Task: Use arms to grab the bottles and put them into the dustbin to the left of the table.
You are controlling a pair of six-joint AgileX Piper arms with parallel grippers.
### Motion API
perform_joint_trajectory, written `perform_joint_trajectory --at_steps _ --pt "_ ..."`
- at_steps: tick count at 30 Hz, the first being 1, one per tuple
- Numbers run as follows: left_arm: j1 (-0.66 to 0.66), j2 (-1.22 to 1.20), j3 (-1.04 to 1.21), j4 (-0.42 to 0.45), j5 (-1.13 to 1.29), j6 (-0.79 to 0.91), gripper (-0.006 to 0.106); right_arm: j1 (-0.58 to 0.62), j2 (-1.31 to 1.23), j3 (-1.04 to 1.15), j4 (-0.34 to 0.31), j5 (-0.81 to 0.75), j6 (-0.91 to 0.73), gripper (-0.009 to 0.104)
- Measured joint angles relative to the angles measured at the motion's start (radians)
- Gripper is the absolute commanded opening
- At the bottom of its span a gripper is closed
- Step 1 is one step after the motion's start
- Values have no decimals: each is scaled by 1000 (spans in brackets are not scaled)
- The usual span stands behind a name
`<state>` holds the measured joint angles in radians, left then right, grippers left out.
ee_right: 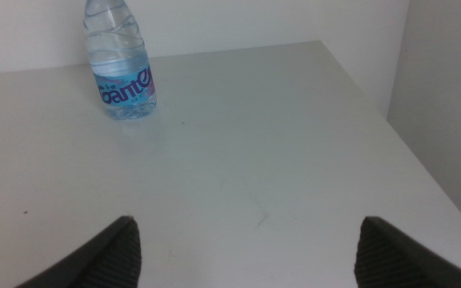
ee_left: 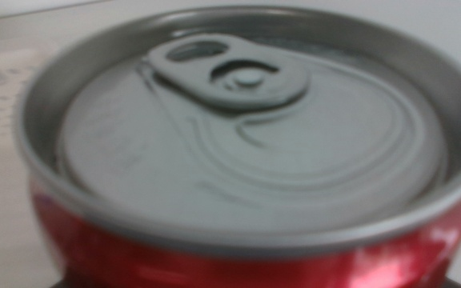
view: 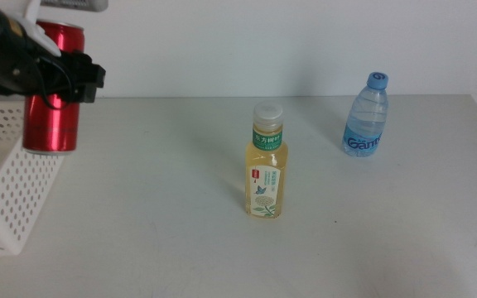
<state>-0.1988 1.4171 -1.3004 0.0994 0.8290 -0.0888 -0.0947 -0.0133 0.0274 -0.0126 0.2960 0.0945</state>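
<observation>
A: Where's the red can right now?

B: Pinched in the left tool, held upright and clear of the tabletop. It hangs at the dustbin's right-hand wall, its base just above the rim, so I'd judge it isn't fully over the opening yet. The left wrist view is filled by the can's grey lid and pull tab, with red wall showing below.

A: So how much of the job is done?

B: By the look of it, none is finished. One container is lifted and nearly at the bin but not released. Two more are untouched: the yellow tea bottle stands well away from the left tool, mid-tabletop, and the blue-capped water bottle stands farther off still, near the back right.

A: And the right tool?

B: The right tool is spread wide with nothing between its jaws, waiting low over the tabletop. The water bottle stands ahead of it, well apart, and toward one side.

A: Anything you can't make out?

B: Plenty. The dustbin is cut off at the picture's edge, so its inside is hidden and I can't say if anything already lies in it. The left tool's jaws show only as dark slivers at the bottom of the wrist view, crowded out by the can, which is also a little blurred. The water bottle's cap is cropped from the right wrist view
</observation>
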Motion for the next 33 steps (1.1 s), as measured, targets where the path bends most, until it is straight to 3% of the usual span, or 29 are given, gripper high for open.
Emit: perform_joint_trajectory --at_steps 10,27,33 --pt "89 200 -274 32 330 76 -2 0 0 0 0 0 0 93" --pt "440 297 -319 -3 374 302 -2 0 0 1 0 0 0 93" --pt "490 374 -319 -8 355 322 -2 0 0 1 0 0 0 93"
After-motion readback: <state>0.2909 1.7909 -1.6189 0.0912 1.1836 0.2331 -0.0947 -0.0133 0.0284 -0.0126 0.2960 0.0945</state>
